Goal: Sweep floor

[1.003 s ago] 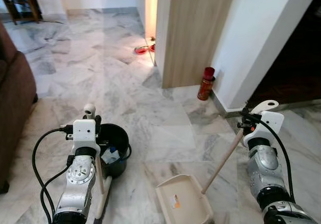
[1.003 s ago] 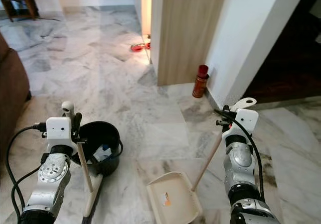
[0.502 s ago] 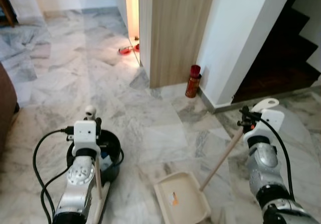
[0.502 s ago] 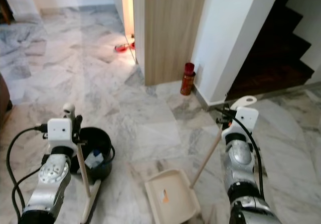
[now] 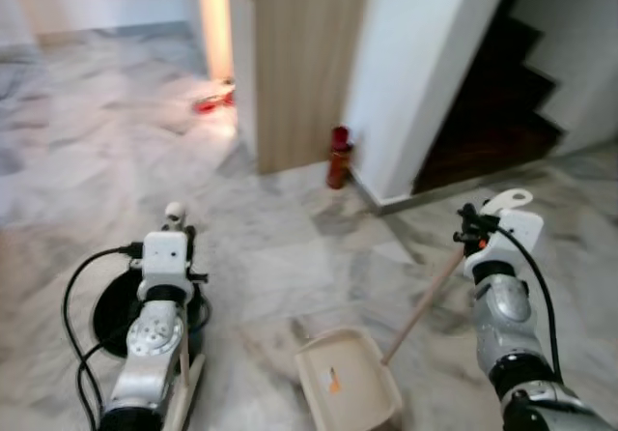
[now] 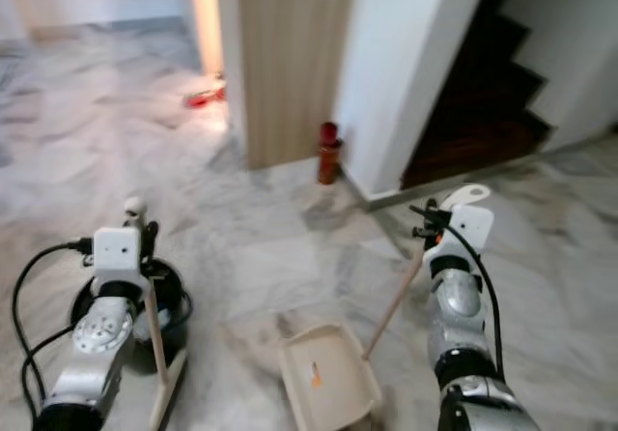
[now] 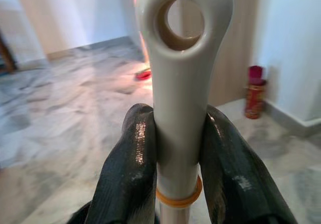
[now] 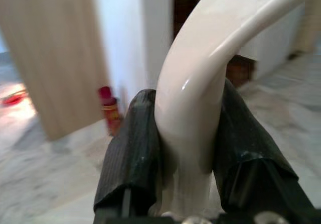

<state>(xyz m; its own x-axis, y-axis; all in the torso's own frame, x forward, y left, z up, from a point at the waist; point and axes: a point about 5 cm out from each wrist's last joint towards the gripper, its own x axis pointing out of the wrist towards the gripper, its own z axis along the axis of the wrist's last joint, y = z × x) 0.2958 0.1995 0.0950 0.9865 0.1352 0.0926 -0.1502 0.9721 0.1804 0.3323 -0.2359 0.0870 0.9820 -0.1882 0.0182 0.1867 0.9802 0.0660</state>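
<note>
Left pincer [image 7: 178,148] clamped on the broom handle [image 7: 175,103] just below its hanging eye; broom [image 6: 159,354] stands near upright, head on the marble floor [image 5: 280,247] by the robot's left side. Right pincer [image 8: 185,148] clamped on the curved top of the dustpan handle [image 5: 425,301]; cream dustpan [image 5: 348,387] rests flat on the floor between the arms, a small orange scrap in it.

Change over the last second: the whole view has swung to the right, so the camera turned, not the objects. The sofa has left the frame, the dark stairs [image 5: 492,102] now show more fully, and the black bucket [image 5: 121,305] sits further left, partly behind the left arm. The red can [image 5: 337,158] stands at the foot of the wooden panel [image 5: 299,64]. Both grips look unchanged.

Judgement: robot is repositioning toward the stair-side floor, not mid-stroke; sweeping there not yet begun.
</note>
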